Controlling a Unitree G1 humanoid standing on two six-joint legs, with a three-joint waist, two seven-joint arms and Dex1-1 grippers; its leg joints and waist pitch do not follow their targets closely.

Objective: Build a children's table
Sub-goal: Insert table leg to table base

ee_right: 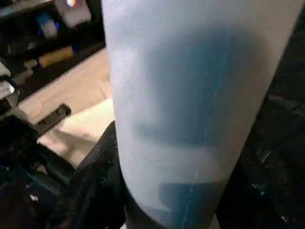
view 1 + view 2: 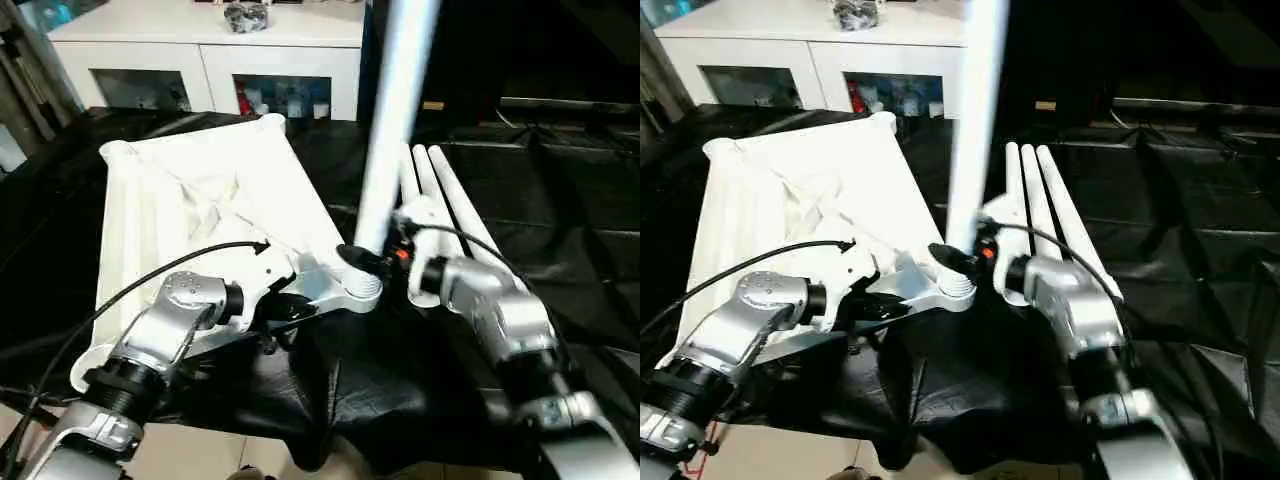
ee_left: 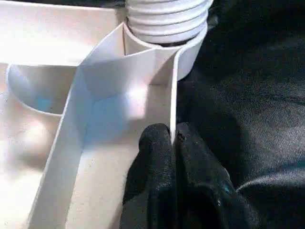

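We pinch the thin side wall of the tabletop (image 2: pixel 210 200) with our left gripper (image 3: pixel 174 143), right beside the near corner socket (image 2: pixel 358 290), to steady it. Our right gripper (image 2: pixel 395 250) clasps one leg (image 2: pixel 395 110) upright over that socket, presumably to seat it; three spare legs (image 2: pixel 445 195) lie just beyond.
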